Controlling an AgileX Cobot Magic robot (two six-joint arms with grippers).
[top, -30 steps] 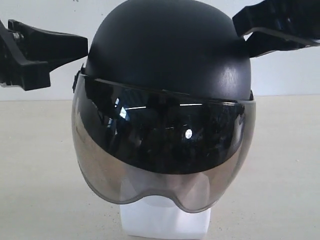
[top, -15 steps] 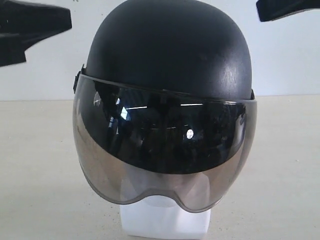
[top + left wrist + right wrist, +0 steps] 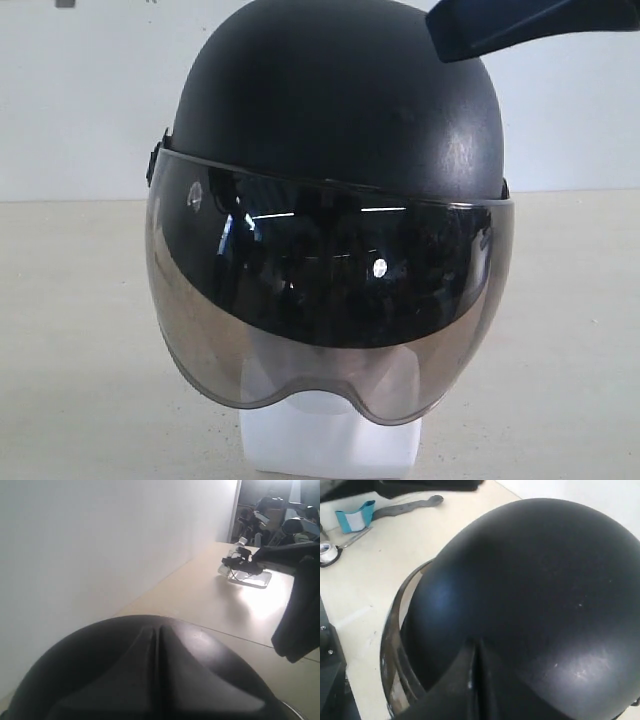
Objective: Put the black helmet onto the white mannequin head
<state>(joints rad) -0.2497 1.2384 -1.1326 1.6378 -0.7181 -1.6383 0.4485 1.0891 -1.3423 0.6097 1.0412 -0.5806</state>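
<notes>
Right wrist view: shows the right fingers [image 3: 455,692] pressed together along one seam, pinching nothing. Hang over the crown of the black helmet [image 3: 535,580]; cannot tell whether touching it. Past the helmet's smoky visor [image 3: 395,630], picks up the pale counter [image 3: 370,595] with a blue-and-white strip [image 3: 355,519], a grey flat tool [image 3: 405,507] and a small white round thing [image 3: 327,551], all well apart from the helmet.

Left wrist view: shows the left fingers [image 3: 132,680] likewise pressed together and empty. Farther out, takes in a white wall [image 3: 100,545], the counter, a clear plastic piece [image 3: 245,572] with a black part on it, and a black arm section [image 3: 300,605].

Exterior view: catches a dark wedge of the right fingers [image 3: 500,22] at the upper right of the helmet's crown, overlapping its outline; cannot tell whether in contact. Places the helmet upright on the white mannequin head [image 3: 330,445], visor down over the face. Leaves the chin and blocky base showing just under the visor's lower edge. Below the helmet, counter; behind the helmet, wall.
</notes>
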